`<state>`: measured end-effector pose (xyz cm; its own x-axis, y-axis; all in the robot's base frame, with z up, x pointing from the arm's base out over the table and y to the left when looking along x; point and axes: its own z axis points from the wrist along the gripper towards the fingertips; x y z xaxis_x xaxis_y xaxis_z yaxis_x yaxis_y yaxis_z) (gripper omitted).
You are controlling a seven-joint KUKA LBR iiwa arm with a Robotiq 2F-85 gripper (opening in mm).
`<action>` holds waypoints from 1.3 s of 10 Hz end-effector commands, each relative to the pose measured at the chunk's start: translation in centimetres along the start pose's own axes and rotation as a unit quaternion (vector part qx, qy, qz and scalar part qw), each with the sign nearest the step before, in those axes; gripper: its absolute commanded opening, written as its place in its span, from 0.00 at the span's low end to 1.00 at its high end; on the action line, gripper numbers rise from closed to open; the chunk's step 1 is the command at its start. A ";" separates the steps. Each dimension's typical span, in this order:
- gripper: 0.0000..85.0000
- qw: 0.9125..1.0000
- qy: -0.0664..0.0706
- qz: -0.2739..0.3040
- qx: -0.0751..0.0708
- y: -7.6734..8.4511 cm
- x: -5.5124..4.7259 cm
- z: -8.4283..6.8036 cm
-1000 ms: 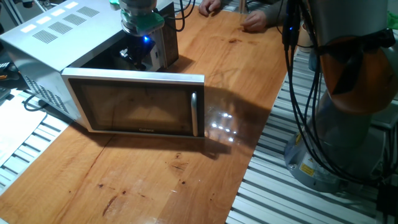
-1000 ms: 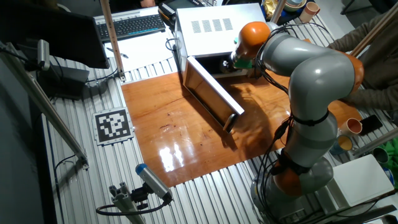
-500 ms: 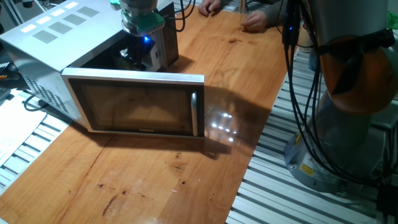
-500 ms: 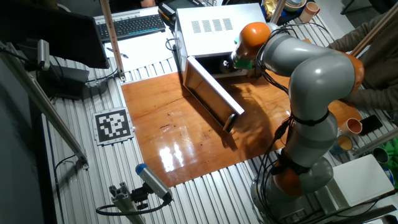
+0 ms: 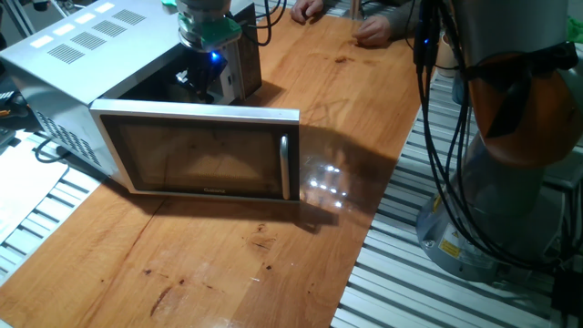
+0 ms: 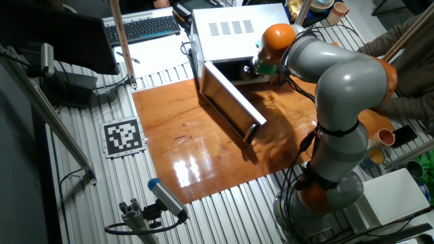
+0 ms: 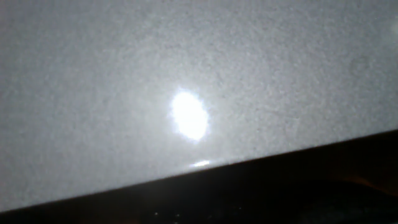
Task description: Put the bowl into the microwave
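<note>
Fingers hidden inside the microwave (image 5: 82, 55) cavity, spread impossible to tell. Gripper (image 5: 202, 80) reaching in past the swung-open door (image 5: 200, 153). Bowl nowhere visible, presumably lost in the dark interior. Hand view only grainy grey wall (image 7: 186, 81) with glare.

One microwave (image 5: 196, 159), one keyboard (image 6: 142, 28), one printed marker tag (image 6: 123, 136), two tan cups (image 6: 384, 138).
</note>
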<state>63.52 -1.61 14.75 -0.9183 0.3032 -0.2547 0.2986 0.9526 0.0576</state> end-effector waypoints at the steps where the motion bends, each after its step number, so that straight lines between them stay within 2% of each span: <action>1: 0.00 1.000 0.011 -0.003 0.002 0.0 0.1 -0.3; 2: 0.00 1.000 0.025 -0.007 -0.001 -0.1 0.2 -0.5; 4: 0.00 0.999 0.036 -0.004 0.002 0.0 1.0 -1.1; 9: 0.00 0.999 0.044 -0.006 0.019 -0.1 3.1 -1.9; 11: 0.00 0.998 0.053 -0.012 0.024 -0.1 3.1 -1.9; 13: 0.00 0.997 0.069 -0.020 0.031 -0.1 3.1 -1.9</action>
<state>60.17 -0.75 15.74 -0.9551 0.2708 -0.1202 0.2739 0.9617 -0.0096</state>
